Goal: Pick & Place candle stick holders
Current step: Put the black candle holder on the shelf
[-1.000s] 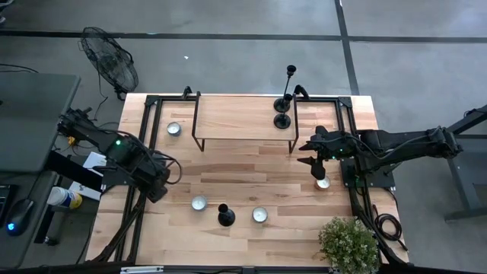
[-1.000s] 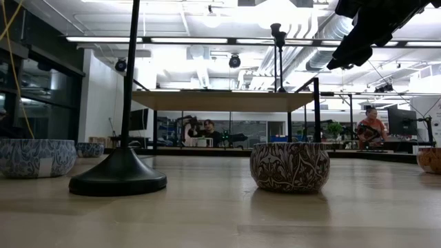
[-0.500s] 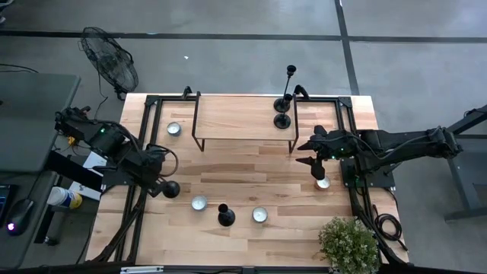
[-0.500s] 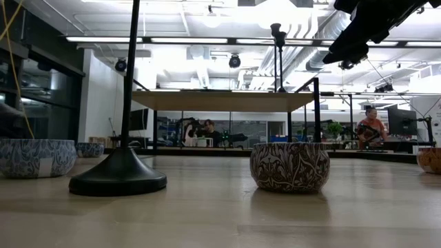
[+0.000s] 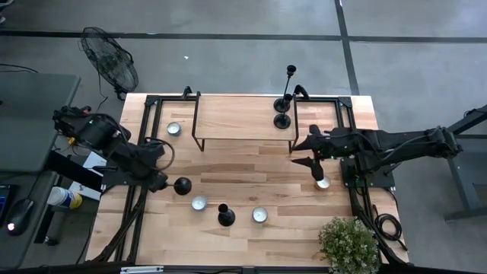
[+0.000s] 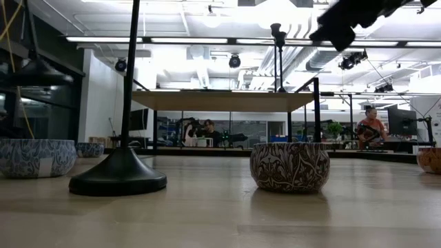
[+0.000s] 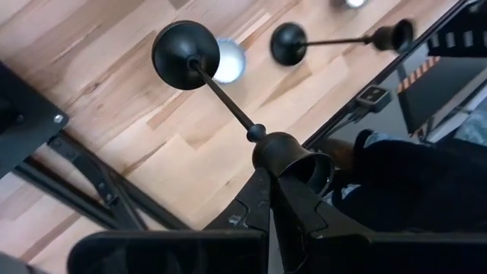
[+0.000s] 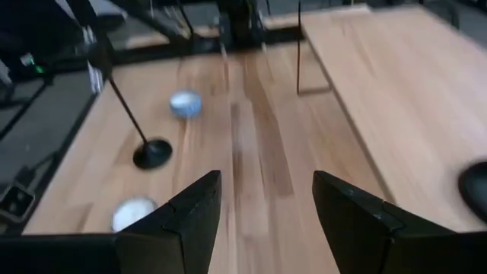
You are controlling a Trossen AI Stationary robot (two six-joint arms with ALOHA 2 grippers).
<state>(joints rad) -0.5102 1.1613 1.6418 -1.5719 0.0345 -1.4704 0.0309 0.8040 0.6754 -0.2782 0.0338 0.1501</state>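
My left gripper [image 5: 161, 180] is shut on a matte black candle stick holder over the table's left part. Its round base [image 5: 183, 186] is lowest, and it also shows in the low view [image 6: 38, 71]. A second holder [image 5: 226, 216] stands on its base at the near middle [image 6: 117, 180]. Two more holders [image 5: 283, 114] stand on the raised wooden shelf [image 5: 236, 114]. My right gripper [image 5: 308, 154] is open and empty, above the table by the shelf's right leg. My left gripper pinches the holder's small top cup [image 7: 293, 157] between its two fingers, coming from above. The thin stem [image 7: 221, 90] runs away from the fingers to the base [image 7: 185, 44]. The holder hangs a little tilted, base down, clear of the table.
Patterned bowls sit on the table at the far left [image 5: 174, 129], near middle [image 5: 199, 203] [image 5: 260, 215] and right [image 5: 323, 183]. A potted plant [image 5: 348, 242] stands at the near right corner. Black frame rails [image 5: 148, 122] run along the table's sides.
My left gripper has risen over the table's left part, carrying the candle stick holder, which stays clear of the table with its base down. My right gripper has risen a little and shifted slightly toward the table's left.
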